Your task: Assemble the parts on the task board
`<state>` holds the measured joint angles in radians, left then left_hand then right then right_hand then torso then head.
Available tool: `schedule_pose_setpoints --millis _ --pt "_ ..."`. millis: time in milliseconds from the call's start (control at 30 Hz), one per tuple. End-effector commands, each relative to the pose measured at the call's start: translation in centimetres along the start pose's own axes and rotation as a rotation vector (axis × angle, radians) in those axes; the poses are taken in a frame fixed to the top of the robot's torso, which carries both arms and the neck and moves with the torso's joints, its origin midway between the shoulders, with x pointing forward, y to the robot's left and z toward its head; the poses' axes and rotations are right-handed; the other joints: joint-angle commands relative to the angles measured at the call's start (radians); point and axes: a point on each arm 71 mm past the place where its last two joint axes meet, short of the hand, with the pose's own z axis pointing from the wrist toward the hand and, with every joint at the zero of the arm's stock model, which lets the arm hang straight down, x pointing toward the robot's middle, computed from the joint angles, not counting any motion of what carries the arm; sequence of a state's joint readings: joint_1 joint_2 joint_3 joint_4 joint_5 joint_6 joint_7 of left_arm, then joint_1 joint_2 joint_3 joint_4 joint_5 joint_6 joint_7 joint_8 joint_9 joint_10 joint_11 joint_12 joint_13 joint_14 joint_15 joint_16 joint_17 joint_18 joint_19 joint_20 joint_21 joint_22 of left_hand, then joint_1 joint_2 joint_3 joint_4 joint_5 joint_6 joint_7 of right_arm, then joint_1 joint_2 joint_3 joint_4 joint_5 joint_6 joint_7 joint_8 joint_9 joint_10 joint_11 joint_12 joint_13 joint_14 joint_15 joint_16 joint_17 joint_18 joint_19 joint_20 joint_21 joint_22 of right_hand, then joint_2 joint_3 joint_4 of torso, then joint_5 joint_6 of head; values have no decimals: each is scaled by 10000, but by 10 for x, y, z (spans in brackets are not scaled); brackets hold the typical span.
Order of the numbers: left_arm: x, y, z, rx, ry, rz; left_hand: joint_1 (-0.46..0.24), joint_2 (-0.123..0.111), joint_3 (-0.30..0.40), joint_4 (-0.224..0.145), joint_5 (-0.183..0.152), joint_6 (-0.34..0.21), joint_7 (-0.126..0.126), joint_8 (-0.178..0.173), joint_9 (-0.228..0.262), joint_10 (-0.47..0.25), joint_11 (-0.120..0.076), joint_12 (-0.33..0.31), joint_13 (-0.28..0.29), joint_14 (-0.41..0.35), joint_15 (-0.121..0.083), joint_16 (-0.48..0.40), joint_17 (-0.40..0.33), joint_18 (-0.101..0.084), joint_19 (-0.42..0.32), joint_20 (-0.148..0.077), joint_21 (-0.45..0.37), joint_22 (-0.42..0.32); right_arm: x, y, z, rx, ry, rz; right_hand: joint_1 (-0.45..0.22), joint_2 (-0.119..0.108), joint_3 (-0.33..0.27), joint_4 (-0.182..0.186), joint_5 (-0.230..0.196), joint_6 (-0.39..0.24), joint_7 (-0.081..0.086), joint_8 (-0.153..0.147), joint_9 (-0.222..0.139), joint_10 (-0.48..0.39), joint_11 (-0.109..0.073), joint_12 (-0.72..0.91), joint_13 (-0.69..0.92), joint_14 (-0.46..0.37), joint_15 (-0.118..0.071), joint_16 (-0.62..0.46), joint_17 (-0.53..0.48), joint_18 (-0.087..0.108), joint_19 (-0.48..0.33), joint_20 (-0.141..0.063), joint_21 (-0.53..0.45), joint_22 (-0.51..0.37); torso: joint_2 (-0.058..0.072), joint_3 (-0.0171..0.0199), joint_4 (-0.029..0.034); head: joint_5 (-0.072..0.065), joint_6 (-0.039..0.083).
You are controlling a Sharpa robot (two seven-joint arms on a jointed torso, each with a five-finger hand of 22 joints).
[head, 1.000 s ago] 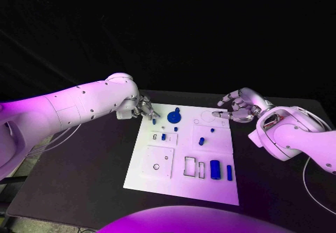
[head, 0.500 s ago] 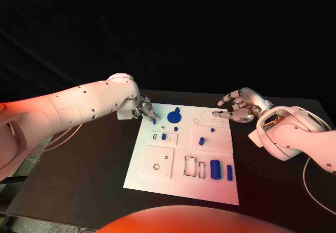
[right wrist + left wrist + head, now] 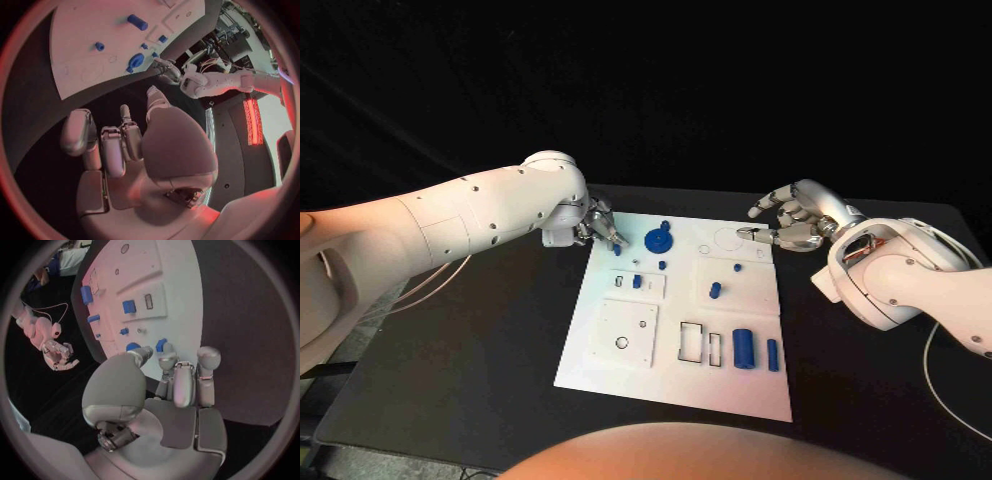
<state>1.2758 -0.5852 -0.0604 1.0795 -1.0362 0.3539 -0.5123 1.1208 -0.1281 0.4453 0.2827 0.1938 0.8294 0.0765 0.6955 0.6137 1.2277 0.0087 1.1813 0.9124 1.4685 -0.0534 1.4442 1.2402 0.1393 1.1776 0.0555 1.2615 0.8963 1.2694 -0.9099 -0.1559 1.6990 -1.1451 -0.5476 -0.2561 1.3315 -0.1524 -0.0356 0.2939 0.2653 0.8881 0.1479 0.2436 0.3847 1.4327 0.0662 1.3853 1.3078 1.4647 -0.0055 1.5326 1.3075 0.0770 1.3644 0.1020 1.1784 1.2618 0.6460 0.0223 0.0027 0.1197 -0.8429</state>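
While fingers curl, the left robot hand point(image 3: 596, 224) (empty) hovers over the task board point(image 3: 661, 375).

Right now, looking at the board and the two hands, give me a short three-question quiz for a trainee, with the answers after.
1. True or false: the right hand holds a blue part.
2. Which hand has its fingers at a small blue part at the board's far corner? A) left B) right C) neither
3. Fill in: the round blue disc lies nearer the ___ hand.

Key
1. False: nothing shows in it; its fingers are apart over the board's far right corner.
2. A: the left hand has its fingertips at that part; whether it grips it is hard to tell.
3. left
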Motion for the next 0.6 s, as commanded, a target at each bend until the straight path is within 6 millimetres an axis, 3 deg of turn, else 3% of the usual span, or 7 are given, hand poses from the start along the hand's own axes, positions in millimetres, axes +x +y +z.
schedule_pose_setpoints --millis 33,367,467,533,600 --pt "2 -2 0 128 226 -37 122 16 85 4 36 77 12 -49 -18 -8 -41 49 -15 174 -16 -20 -14 -71 -22 13 9 9 0 1 0 -90 8 -75 -16 48 -44 -7 49 -63 -6 69 -13 -54 -19 -30 676 750 -19 -60 1183 164 2 -38 -29 0 0 0 2 0 -9" --pt "1 -1 1 148 246 -152 1018 232 770 -319 19 18 -35 -14 -42 -18 -89 51 -49 175 -60 -18 -19 -70 -34 -15 22 29 0 1 0 -89 10 -76 -16 48 -44 -7 49 -63 -6 69 -13 -54 -19 -30 676 750 -19 -60 1183 164 2 -38 -29 0 -4 0 2 0 -23" --pt "1 -2 1 181 246 -222 1608 333 1530 -835 12 -90 -40 30 -18 -28 -105 24 -76 177 -86 -18 -21 -72 -35 -39 38 48 1 1 0 -90 12 -76 -16 48 -44 -7 49 -63 -6 69 -13 -54 -19 -30 676 750 -19 -60 1183 164 2 -38 -29 0 -2 5 3 2 -24" --pt "1 -1 1 208 246 -281 1638 223 2336 -1153 -20 -150 60 148 52 -7 -42 -6 -118 180 -33 -15 -20 -75 -43 -23 65 71 1 1 0 -91 13 -76 -16 48 -44 -7 49 -63 -6 69 -13 -54 -19 -30 676 750 -19 -60 1183 164 2 -38 -29 0 -5 4 0 7 -18" --pt "1 -1 1 229 242 -330 1565 149 2630 -1288 -19 -184 48 203 86 5 -38 -10 -139 179 -19 -15 -24 -77 -47 -6 80 86 1 1 0 -91 13 -77 -16 48 -44 -7 49 -63 -6 69 -13 -54 -19 -30 676 750 -19 -60 1183 164 2 -38 -29 0 -7 3 -1 7 -17"
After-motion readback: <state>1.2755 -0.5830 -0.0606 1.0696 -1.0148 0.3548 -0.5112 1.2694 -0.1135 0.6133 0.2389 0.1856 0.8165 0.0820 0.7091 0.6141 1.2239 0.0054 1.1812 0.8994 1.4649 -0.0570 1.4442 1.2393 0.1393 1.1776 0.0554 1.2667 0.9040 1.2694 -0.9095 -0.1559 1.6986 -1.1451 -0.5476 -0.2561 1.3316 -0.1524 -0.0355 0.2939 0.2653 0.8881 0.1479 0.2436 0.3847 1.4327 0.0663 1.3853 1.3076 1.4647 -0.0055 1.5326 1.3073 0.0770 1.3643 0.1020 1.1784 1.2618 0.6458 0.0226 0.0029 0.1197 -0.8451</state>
